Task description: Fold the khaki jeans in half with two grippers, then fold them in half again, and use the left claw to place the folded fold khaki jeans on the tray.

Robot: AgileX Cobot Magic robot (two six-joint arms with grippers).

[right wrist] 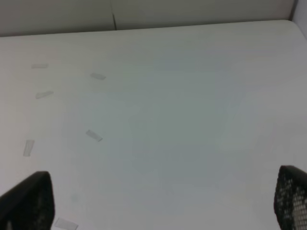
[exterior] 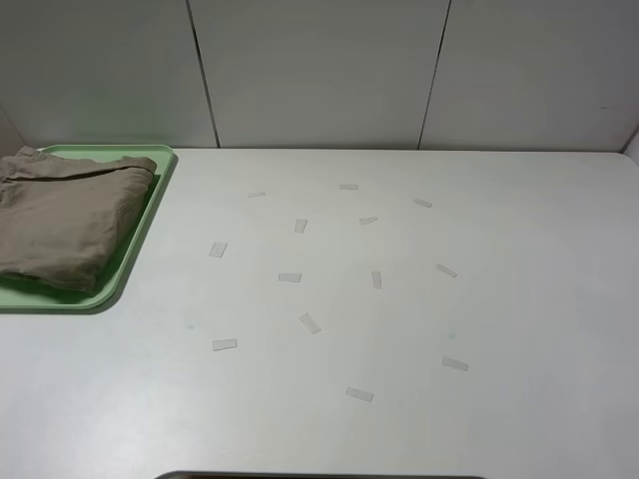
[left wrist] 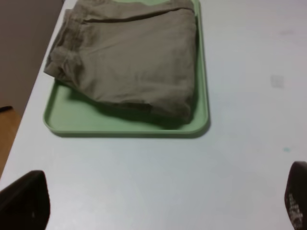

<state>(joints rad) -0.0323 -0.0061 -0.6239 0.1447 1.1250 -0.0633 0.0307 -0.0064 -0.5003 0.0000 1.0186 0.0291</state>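
Note:
The khaki jeans [exterior: 60, 220] lie folded into a thick bundle on the pale-green tray [exterior: 140, 239] at the table's far left. In the left wrist view the same folded khaki jeans [left wrist: 129, 57] rest on the tray [left wrist: 124, 125], some way beyond my left gripper [left wrist: 163, 203], whose black fingers [left wrist: 24, 201] stand wide apart with nothing between them. My right gripper [right wrist: 165, 201] is open too, over bare white table, with one fingertip [right wrist: 29, 201] at each lower corner of its view. Neither arm shows in the exterior high view.
Several small strips of clear tape [exterior: 310, 322] are stuck across the middle of the white table [exterior: 419, 299]. A pale panelled wall [exterior: 319, 70] runs along the table's far edge. A dark edge [exterior: 319, 475] shows at the front of the table.

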